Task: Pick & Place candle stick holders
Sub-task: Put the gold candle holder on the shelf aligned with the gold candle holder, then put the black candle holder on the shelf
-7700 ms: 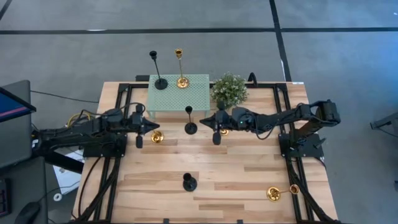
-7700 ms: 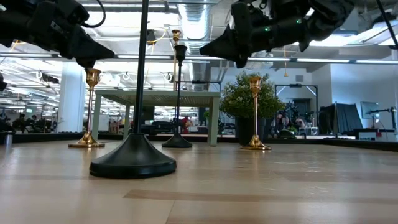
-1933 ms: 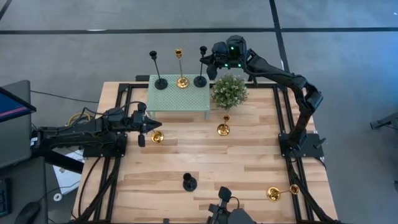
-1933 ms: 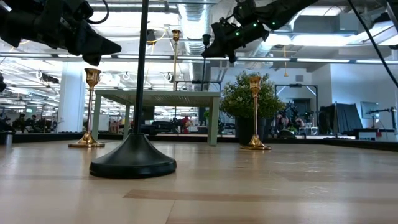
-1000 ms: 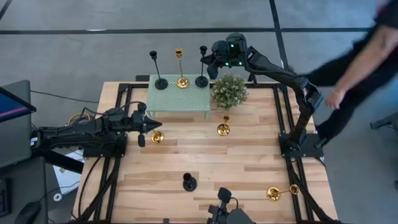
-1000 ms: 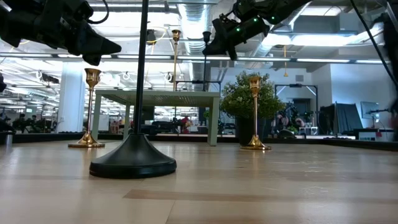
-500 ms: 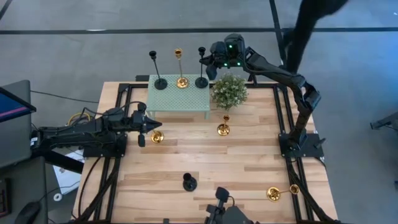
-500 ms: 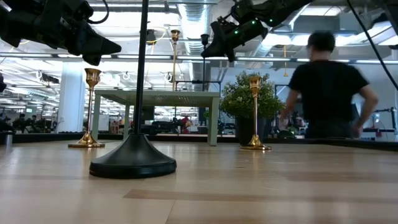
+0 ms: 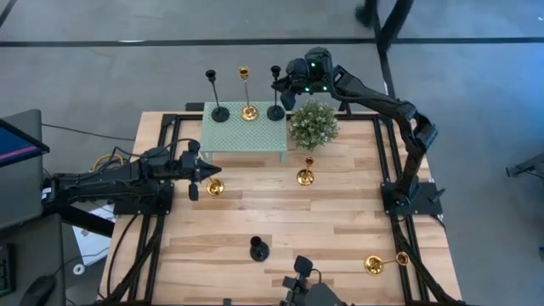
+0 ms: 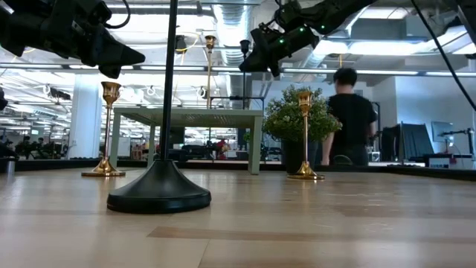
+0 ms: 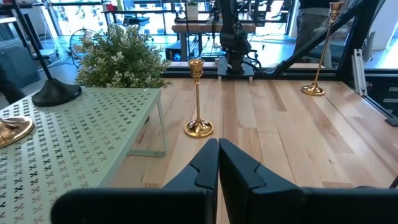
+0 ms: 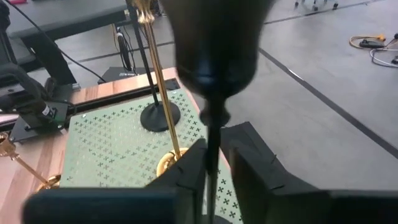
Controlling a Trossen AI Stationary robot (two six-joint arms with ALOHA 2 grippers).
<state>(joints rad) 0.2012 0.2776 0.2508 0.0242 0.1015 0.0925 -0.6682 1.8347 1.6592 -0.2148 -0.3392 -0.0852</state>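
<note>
Three candle stick holders stand on the mint-green little table (image 9: 246, 136): a black one (image 9: 219, 113), a gold one (image 9: 249, 111) and a second black one (image 9: 275, 110). My right gripper (image 9: 283, 89) is slightly open around this last holder's stem (image 12: 211, 134), below its cup. My left gripper (image 9: 208, 172) is shut and empty, held above a gold holder (image 9: 214, 186) standing on the table's left. Another gold holder (image 9: 305, 177) stands mid-table, a black one (image 9: 258, 249) stands near the front, and a gold one (image 9: 378, 263) stands at the front right. My right gripper's fingers (image 12: 249, 155) stand level on either side of the black holder's stem, just under the cup (image 12: 217, 37). A gap shows between the stem and one finger; whether the other finger touches it I cannot tell. The holder stands upright, base on the mint-green table.
A bushy green potted plant (image 9: 314, 123) stands right of the little table, below my right arm. A person (image 10: 349, 119) walks in the room beyond the table's far right. Bare wood lies between the front black holder and the front-right gold one.
A person has walked past the table's right side and on behind its far edge. My right gripper has moved up and across to the little table, and a black holder that stood mid-table now stands on it. My left gripper and the other holders have kept their places.
</note>
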